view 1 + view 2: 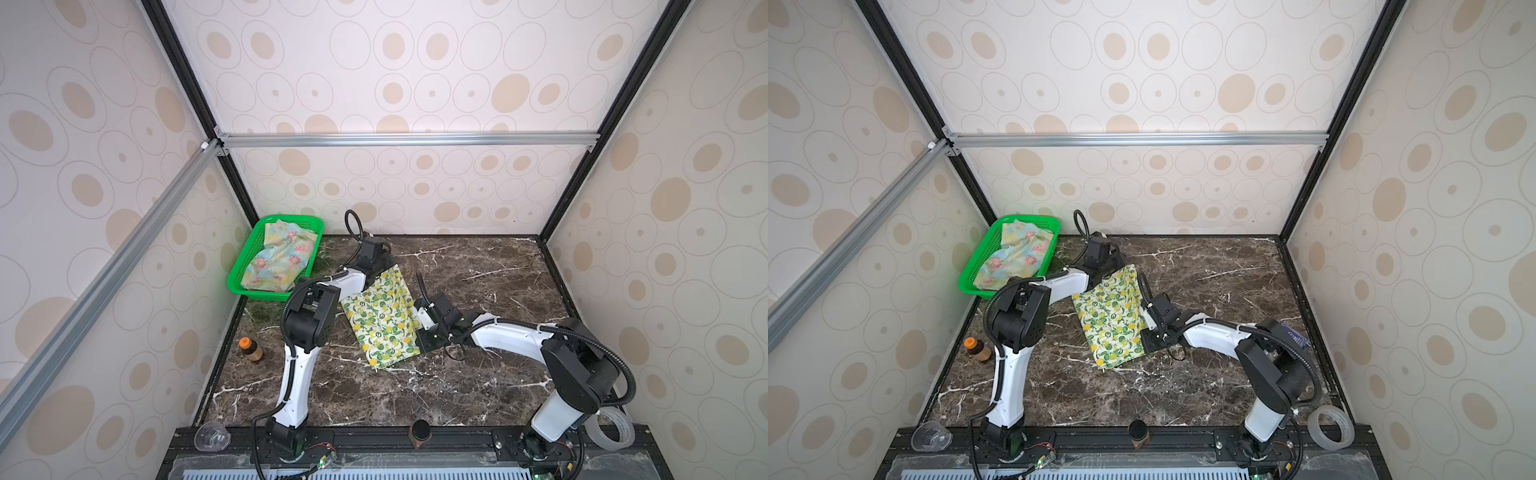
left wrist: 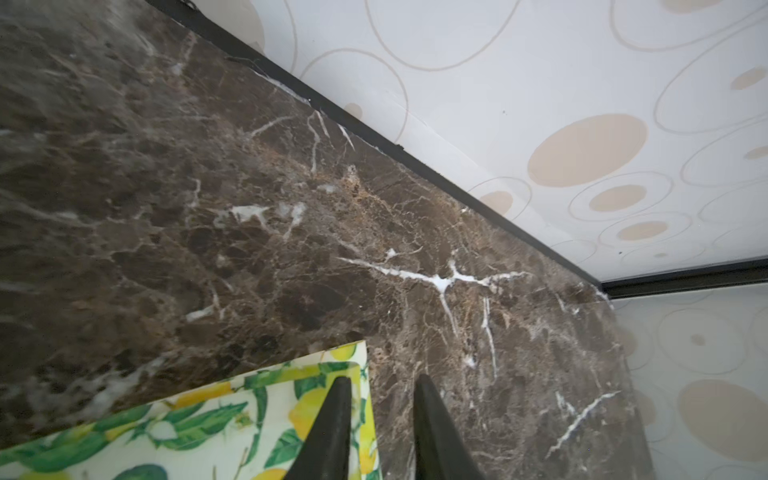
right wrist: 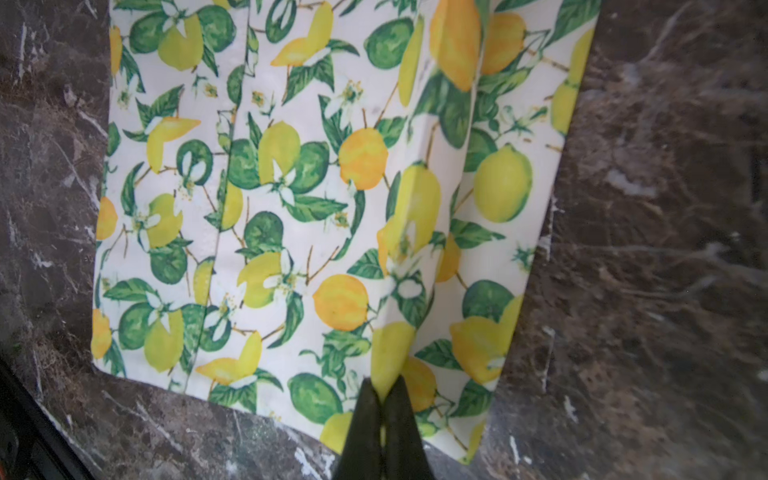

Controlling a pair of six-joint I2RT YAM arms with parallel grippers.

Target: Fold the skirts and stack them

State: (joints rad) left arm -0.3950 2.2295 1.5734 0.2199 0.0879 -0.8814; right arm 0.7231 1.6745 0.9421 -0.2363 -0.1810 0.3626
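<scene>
The cream lemon-print skirt lies folded in a long strip on the marble table between the arms. My right gripper is shut on a pinched ridge of the lemon skirt at its near edge. At the skirt's far corner my left gripper is open: one finger is over the cloth, the other over bare marble. The pastel skirt with pink flowers lies crumpled in the green basket at the back left.
A small brown bottle with an orange cap stands by the left wall. On the front rail are a clear plastic cup, a dark cylinder and a tape roll. The back wall is close beyond the left gripper.
</scene>
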